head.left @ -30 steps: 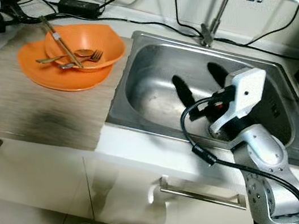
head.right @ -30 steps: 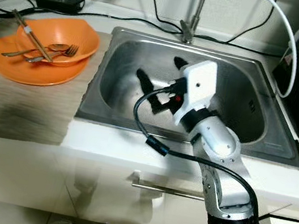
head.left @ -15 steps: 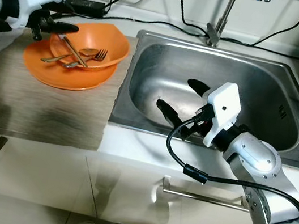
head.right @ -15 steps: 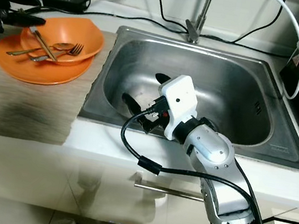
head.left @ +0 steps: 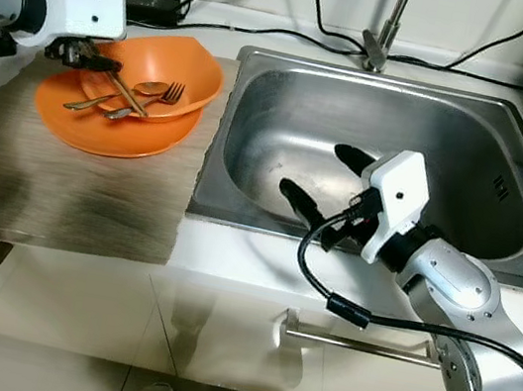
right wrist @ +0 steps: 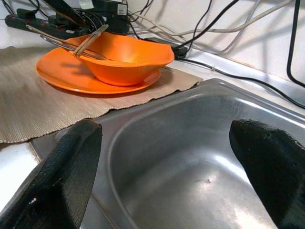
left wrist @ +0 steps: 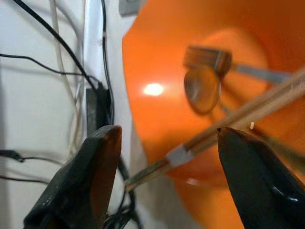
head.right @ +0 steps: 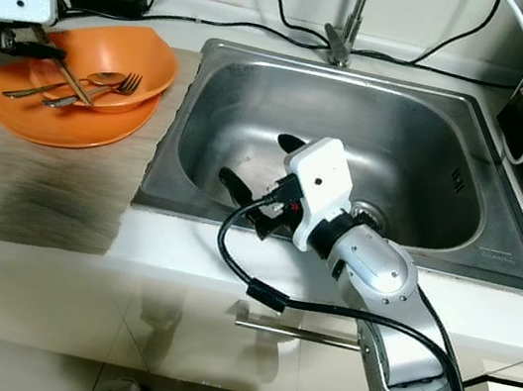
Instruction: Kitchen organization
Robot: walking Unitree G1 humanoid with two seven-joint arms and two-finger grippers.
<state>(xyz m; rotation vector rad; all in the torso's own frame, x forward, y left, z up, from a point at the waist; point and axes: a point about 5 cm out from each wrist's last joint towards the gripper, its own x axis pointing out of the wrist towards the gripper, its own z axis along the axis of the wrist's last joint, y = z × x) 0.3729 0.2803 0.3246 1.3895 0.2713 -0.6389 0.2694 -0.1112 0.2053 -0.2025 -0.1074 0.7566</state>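
An orange bowl (head.left: 161,73) sits on an orange plate (head.left: 102,129) on the counter left of the sink. In the bowl lie chopsticks (head.left: 119,89), a spoon (head.left: 144,90) and a fork (head.left: 163,96). My left gripper (head.left: 92,58) hovers at the bowl's left rim. It is open, and in the left wrist view the chopsticks (left wrist: 209,136) pass between its fingers (left wrist: 90,176) without being touched. My right gripper (head.left: 325,178) is held open and empty above the steel sink (head.left: 276,108), near its front wall.
A woven mat (head.left: 51,191) covers the counter under the plate. Cables and a black power adapter (head.left: 152,7) lie along the back wall. The tap (head.left: 376,49) stands behind the sink. A drawer handle (head.left: 357,345) runs below the counter edge.
My left gripper came in from the upper left and lowered to the bowl's left rim over the chopsticks. My right gripper drew back toward the sink's front and stayed open.
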